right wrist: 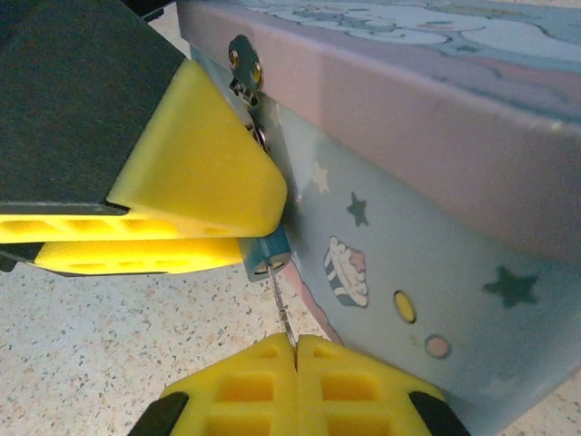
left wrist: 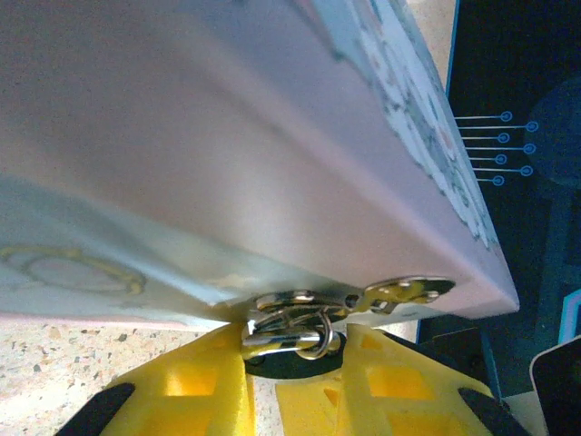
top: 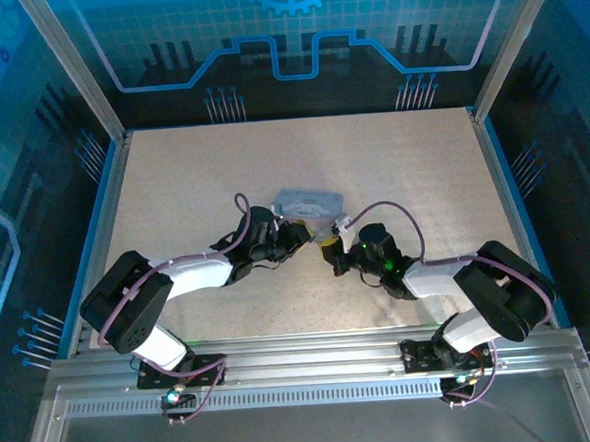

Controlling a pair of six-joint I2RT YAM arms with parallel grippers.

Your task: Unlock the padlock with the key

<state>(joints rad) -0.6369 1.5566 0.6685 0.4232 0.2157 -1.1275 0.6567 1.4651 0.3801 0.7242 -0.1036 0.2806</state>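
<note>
Left wrist view: the left hand point(left wrist: 295, 356) pinches the tiny padlock point(right wrist: 266, 257), which hangs from the hasp point(left wrist: 399, 292) on the lavender tin point(left wrist: 272, 136) at mid-table point(top: 172, 168). To its right, the right hand point(right wrist: 295, 352), fingers pressed together, grips the thin key point(right wrist: 280, 300), whose tip appears seated in the lock's bluish end. Turning the key and freeing the shackle remain, by the look of it.

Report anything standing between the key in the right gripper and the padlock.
Nothing visible does. The right gripper pinches the key, whose thin shaft reaches the bluish end of the padlock, held by the left gripper beside the tin.
</note>
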